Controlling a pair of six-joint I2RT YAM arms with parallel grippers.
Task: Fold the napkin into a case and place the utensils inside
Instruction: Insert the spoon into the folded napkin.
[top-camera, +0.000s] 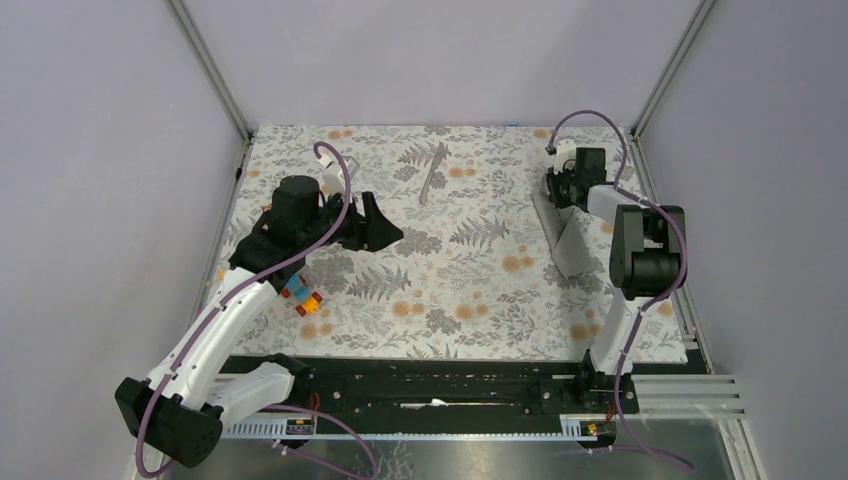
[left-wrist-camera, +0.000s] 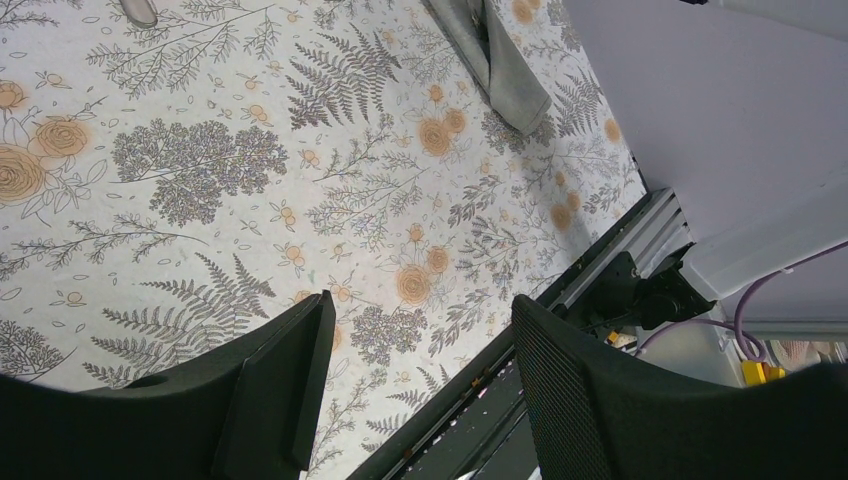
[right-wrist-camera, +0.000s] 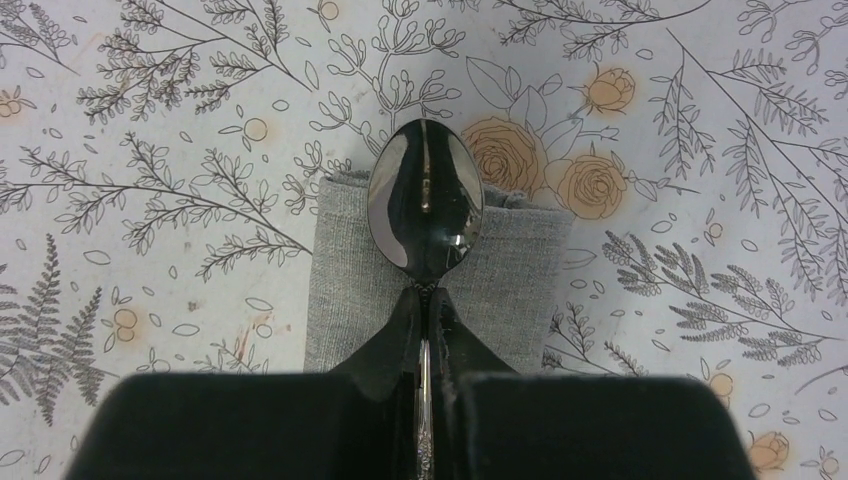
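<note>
My right gripper is pinched tight on the spoon at its neck, bowl over the end of the folded grey case, right side of the tablecloth. My left gripper is spread with nothing in it, above the cloth. The other utensil lies far-centre, well apart from the case.

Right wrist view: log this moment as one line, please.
right gripper shut on spoon | spoon bowl over folded case | left gripper open, empty | second utensil lying on tablecloth
</note>
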